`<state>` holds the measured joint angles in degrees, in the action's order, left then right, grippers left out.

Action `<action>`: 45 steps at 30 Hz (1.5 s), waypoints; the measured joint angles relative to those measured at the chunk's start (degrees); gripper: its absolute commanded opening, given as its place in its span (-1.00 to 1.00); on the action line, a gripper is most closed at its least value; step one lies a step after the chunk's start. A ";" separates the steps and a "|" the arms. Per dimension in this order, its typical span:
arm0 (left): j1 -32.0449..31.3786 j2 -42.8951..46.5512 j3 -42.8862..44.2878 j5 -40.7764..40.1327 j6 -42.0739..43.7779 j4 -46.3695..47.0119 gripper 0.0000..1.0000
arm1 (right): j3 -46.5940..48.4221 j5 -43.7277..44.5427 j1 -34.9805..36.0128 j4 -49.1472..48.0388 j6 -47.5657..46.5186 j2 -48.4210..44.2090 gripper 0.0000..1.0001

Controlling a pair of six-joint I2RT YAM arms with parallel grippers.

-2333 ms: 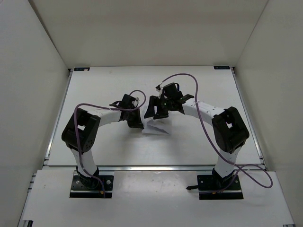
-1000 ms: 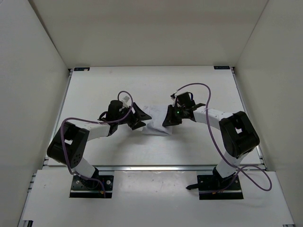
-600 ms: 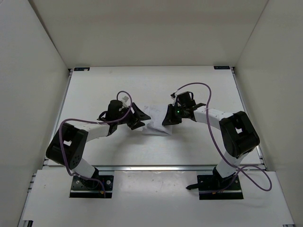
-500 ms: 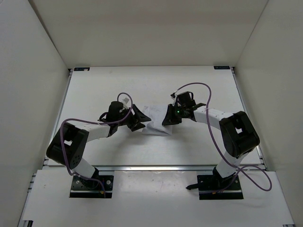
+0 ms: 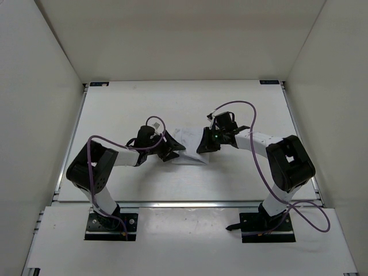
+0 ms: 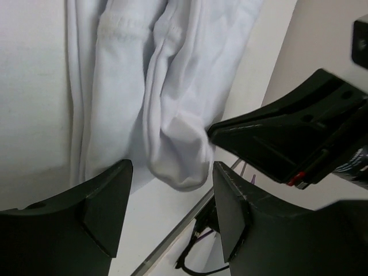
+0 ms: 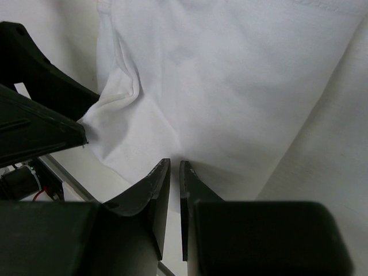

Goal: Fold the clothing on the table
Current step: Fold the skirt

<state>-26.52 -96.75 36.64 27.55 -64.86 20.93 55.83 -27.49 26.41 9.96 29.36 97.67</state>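
Left hand [image 6: 172, 172], jaws spread, faces the bunched left edge of the clothing [image 5: 188, 145] lying mid-counter [image 5: 115, 109], while the right hand [image 7: 171, 167], pressed nearly together, sits at its opposite edge, the garment stretched crosswise between them

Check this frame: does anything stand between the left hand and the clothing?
Nothing visible does. The left hand has its open fingers on either side of a bunched fold of the clothing on the table. The right hand sits beside that fold, not between.
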 measured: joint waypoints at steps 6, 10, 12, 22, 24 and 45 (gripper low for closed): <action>0.20 -1.70 1.90 -1.42 -1.95 3.80 0.27 | -0.24 0.00 0.96 -0.33 0.22 0.00 -0.81; -0.57 -4.46 4.61 -1.84 -2.71 4.87 0.26 | -0.24 0.02 1.31 -0.37 0.28 0.00 -0.81; -0.68 -5.75 5.38 -1.88 -2.91 4.92 0.24 | -0.24 0.02 1.29 -0.37 0.39 0.00 -0.80; -0.15 -8.07 5.84 -1.62 -3.54 4.81 -1.00 | -0.57 0.04 1.33 -0.61 0.79 0.00 -0.60; -0.02 -8.17 5.92 -1.31 -3.32 4.83 -1.00 | -0.79 0.39 1.42 -0.61 1.07 -0.04 -0.42; 1.66 -5.03 16.79 -0.20 7.50 -4.37 -1.00 | -16.79 6.69 5.05 -6.91 2.75 -22.73 -1.00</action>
<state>-24.86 -101.78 53.43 27.35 -57.36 16.56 39.05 -20.80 31.46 3.05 32.12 74.94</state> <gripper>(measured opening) 0.033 0.017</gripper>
